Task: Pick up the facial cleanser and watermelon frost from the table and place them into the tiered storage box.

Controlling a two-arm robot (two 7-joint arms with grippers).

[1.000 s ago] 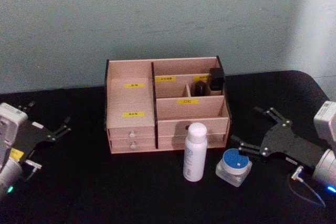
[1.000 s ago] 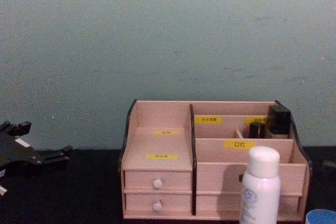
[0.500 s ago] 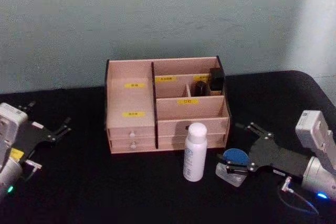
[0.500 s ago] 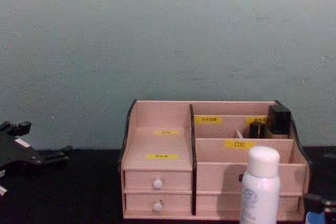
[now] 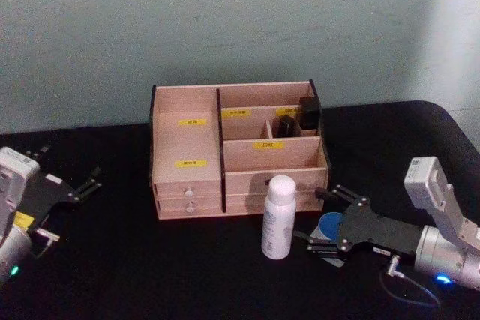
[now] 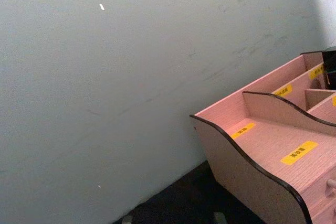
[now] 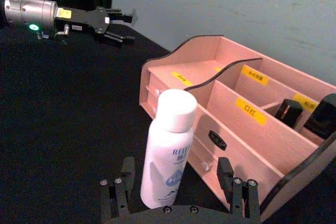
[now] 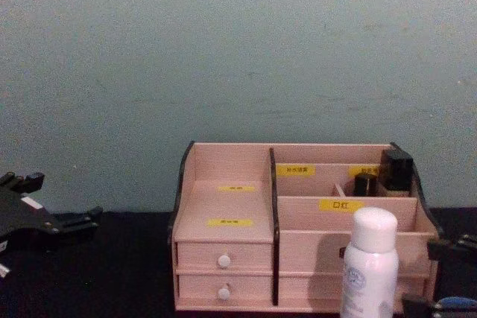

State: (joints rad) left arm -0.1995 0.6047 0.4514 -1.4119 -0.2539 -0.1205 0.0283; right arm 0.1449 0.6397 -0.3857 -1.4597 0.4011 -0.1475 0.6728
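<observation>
Right gripper (image 5: pixel 324 219) wide open, above blue-lidded jar (image 5: pixel 331 224), contact unclear | white bottle (image 5: pixel 277 216) just left, tiered storage box (image 5: pixel 187 140) close behind | open table (image 5: pixel 150 275) nearer | left gripper (image 5: pixel 69 166) spread, idle, near-left.

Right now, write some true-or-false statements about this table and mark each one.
The white bottle stands upright in front of the tiered storage box. True.
The blue-lidded jar sits inside a compartment. False: it is on the table beside the bottle.
The right gripper is open, above the jar. True.
The left gripper holds the bottle. False: it is open, at the far left, touching nothing.
</observation>
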